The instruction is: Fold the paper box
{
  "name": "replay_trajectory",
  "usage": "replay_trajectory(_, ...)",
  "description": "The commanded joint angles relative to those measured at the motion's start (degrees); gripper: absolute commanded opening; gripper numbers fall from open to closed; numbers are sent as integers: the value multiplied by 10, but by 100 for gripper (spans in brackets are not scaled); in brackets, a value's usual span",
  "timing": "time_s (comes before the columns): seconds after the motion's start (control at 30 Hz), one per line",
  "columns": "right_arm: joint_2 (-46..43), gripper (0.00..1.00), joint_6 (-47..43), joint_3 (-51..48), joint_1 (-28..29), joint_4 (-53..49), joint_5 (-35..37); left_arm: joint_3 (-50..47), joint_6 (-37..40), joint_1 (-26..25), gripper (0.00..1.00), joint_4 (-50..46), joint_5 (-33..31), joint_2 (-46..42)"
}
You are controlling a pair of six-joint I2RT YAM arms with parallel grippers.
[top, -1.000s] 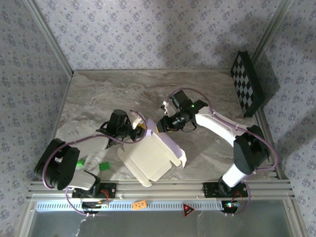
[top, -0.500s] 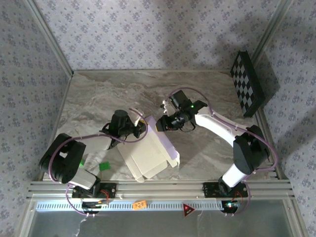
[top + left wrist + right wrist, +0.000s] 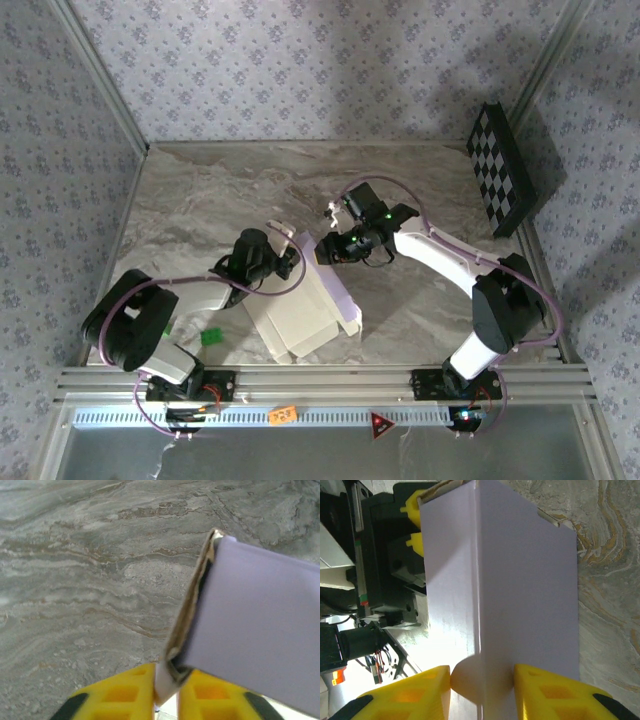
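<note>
My left claw (image 3: 167, 682) and right claw (image 3: 481, 675) both pinch the far edge of the paper box (image 3: 303, 310), whose long axis runs from them toward my bases.

The paper box (image 3: 300, 312) has folded up narrower.

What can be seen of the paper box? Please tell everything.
The paper box is thin card, cream-white on one face, pale lavender on the other, partly folded. It sits between the arms over the marbled table. The left gripper pinches one edge; the right gripper pinches a creased lavender panel.
</note>
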Motion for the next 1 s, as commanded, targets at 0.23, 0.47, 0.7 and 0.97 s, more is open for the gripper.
replay_trajectory(0.23, 14, 37, 10, -4, 13, -1, -9, 16, -36, -5, 30, 86, 12, 63)
replay_trajectory(0.47, 15, 37, 12, 0, 17, 0, -7, 13, -42, -4, 0, 94, -18, 74)
replay_trajectory(0.7, 22, 37, 12, 4, 19, -2, -6, 3, -36, -5, 17, 85, -24, 40)
replay_trajectory(0.97, 27, 36, 15, 7, 19, 4, -6, -29, -60, -4, 40, 138, -28, -12)
